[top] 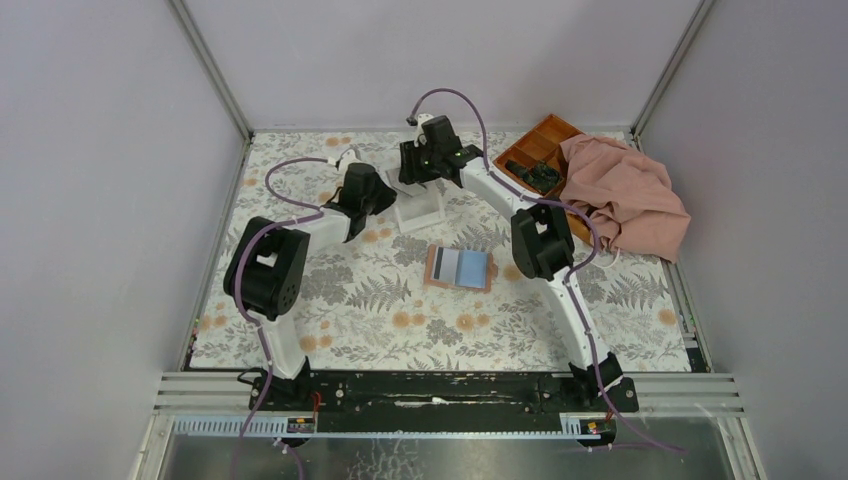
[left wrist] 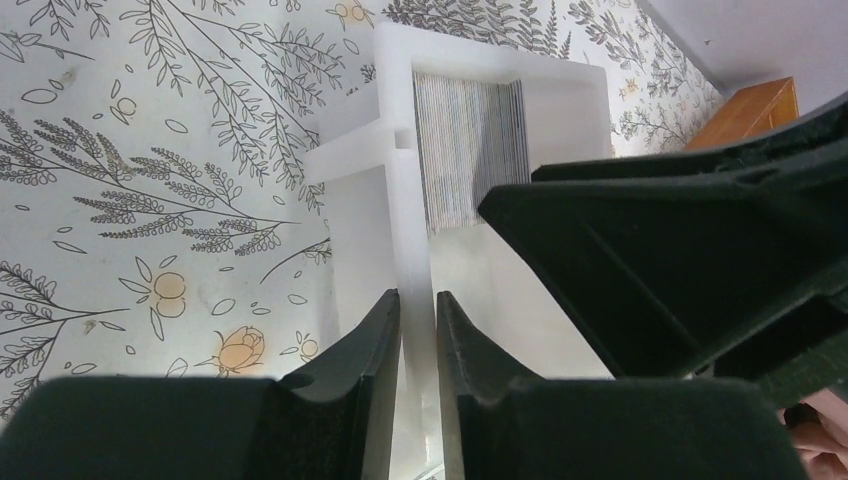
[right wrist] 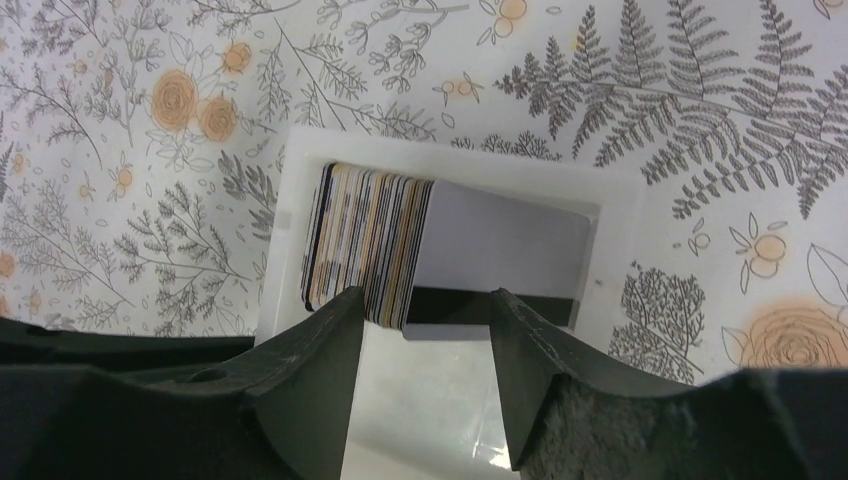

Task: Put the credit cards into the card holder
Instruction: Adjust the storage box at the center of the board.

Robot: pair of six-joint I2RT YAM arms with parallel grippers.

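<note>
My left claw (left wrist: 418,300) is clenched on a thin upright wall of the white box (left wrist: 560,100), one finger on each side with barely any gap. The box stands on the flower-patterned bench (top: 350,320), toward the far side, between my two wrists.

My right claw (right wrist: 426,295) hangs over that same box, released and gripping nothing, its fingers partly open. Between them I see the credit cards (right wrist: 365,240) packed on edge in a tight stack against one side of the box. One grey card (right wrist: 510,240) with a dark stripe leans away from the stack into the free half (whether my fingertips brush any of them, I cannot tell).

The card holder (top: 432,270) lies opened flat on the bench nearer my bases, well apart from the box, with a blue-and-grey card face (top: 470,266) showing on it. An orange tray (top: 545,135) sits in the far right corner, partly under a pink cloth (top: 625,190).
</note>
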